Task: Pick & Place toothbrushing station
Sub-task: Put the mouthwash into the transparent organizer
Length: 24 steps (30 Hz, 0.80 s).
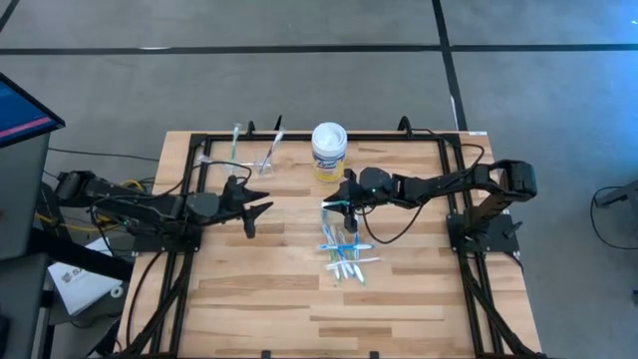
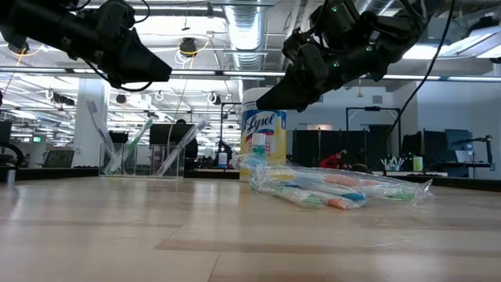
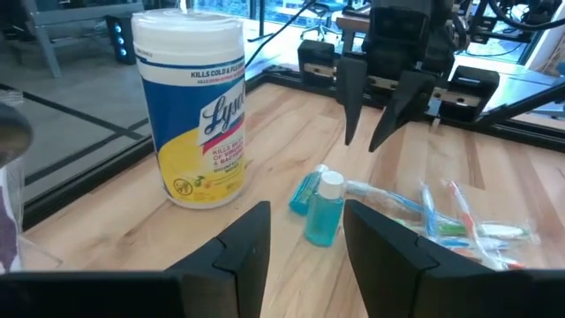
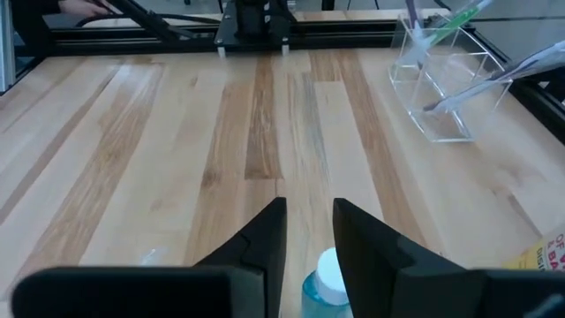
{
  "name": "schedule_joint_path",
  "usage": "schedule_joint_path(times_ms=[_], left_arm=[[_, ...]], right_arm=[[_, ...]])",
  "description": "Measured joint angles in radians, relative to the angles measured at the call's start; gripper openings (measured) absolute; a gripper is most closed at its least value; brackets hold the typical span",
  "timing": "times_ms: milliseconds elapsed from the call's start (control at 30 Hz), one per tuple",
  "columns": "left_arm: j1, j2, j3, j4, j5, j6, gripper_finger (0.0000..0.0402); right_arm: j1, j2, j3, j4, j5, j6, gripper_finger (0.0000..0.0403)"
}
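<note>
the right gripper (image 1: 342,203) hangs above the table (image 1: 249,299) with its two fingers apart and nothing between them, one small blue bottle with a white cap (image 3: 324,208) standing directly below its tips and a heap of bagged toothbrushes (image 1: 346,254), too tangled to count, just beyond that bottle. one lysol tub (image 1: 328,151) stands close beside this gripper. the left gripper (image 1: 255,208) hovers well apart from the heap, fingers apart and empty, with one clear holder (image 4: 437,79) carrying three toothbrushes near it by the table's edge.
</note>
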Motion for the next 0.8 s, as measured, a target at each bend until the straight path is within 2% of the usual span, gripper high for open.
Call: schedule_joint_path(times_ms=[333,800], left_arm=[[0.0,0.0,0.0,0.007,0.0,0.0,0.014],[0.001,0.0,0.0,0.021,0.0,-0.003,0.014]], right_arm=[[-0.024,0.05,0.003,0.029,-0.001,-0.015,0.0087],[-0.024,0.05,0.002,0.044,-0.004,0.012,0.0087]])
